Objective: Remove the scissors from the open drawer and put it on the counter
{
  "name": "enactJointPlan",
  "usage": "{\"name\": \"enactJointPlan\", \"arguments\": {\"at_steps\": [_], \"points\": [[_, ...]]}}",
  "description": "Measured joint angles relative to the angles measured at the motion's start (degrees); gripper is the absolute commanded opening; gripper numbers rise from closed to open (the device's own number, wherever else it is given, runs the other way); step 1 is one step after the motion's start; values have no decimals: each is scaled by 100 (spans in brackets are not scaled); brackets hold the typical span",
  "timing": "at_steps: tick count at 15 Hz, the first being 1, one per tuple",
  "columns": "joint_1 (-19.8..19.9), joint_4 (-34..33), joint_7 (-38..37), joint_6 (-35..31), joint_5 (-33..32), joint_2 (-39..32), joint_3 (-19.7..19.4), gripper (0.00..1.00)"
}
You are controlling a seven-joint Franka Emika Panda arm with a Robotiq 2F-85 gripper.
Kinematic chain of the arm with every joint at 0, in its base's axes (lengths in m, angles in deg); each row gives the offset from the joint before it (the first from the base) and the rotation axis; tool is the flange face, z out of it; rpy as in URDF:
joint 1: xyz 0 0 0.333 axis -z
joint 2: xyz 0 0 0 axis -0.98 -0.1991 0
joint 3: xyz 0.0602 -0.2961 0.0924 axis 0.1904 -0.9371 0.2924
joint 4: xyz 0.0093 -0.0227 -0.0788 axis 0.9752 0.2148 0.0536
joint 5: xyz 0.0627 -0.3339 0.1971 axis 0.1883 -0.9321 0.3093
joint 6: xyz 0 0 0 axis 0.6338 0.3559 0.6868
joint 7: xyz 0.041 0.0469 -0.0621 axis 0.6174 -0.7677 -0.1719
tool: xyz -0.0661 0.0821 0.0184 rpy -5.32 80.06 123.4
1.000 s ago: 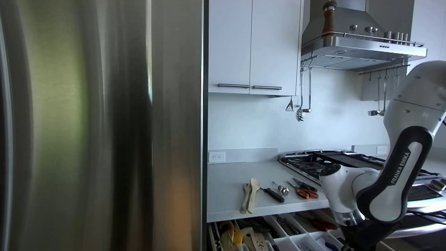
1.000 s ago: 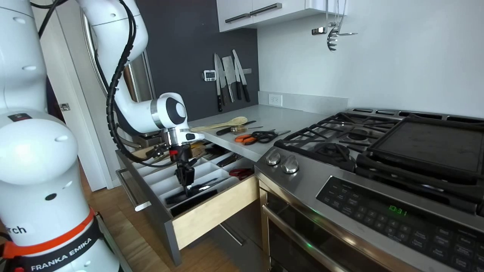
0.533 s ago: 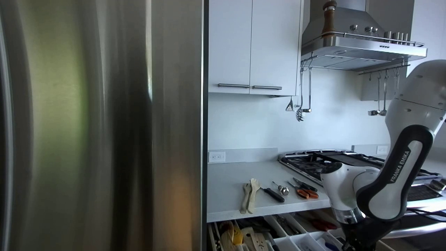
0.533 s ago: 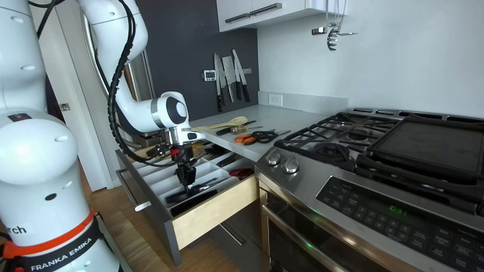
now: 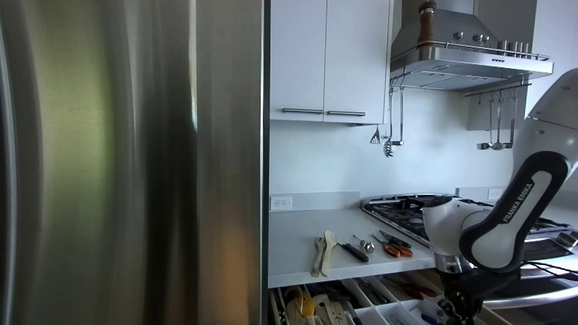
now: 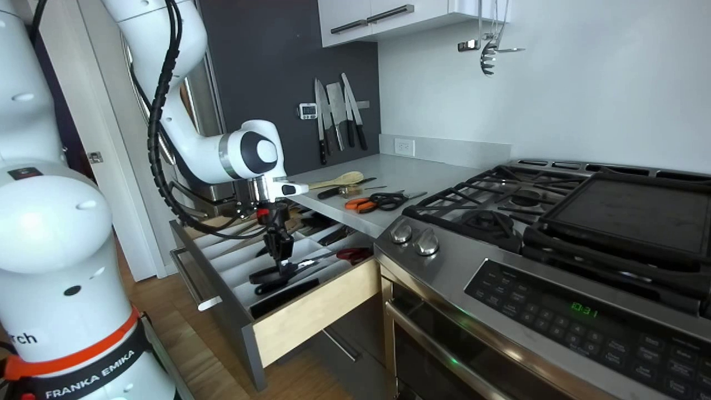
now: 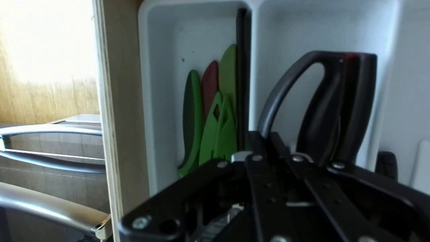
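Black-handled scissors [image 6: 263, 276] hang at a slant just above a front compartment of the open drawer [image 6: 233, 260]. My gripper [image 6: 284, 268] points down and is shut on one thin handle loop. In the wrist view my gripper [image 7: 265, 138] pinches the lower end of the black loop of the scissors [image 7: 279, 90]. The blades are mostly hidden there behind the gripper. The counter [image 6: 411, 169] lies behind the drawer and higher; it also shows in the other camera's exterior view [image 5: 298, 225]. A white divider [image 7: 254, 67] runs beside the scissors.
Wooden utensils [image 5: 329, 253], a black-handled tool [image 5: 354, 253] and orange-handled scissors [image 6: 361, 205] lie on the counter near its front edge. Red-handled scissors [image 6: 354, 255] and green-handled tools [image 7: 215, 137] are in the drawer. The stove [image 6: 427, 241] stands right beside the drawer.
My gripper has risen and shifted slightly towards the counter. The black-handled scissors have come up with it from the compartment floor. The other drawer items look unmoved.
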Motion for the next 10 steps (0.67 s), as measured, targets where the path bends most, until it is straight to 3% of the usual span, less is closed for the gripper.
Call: {"name": "enactJointPlan", "arguments": {"at_steps": [10], "points": [[16,-1,2185,-760,2142,139,-1,2]]}}
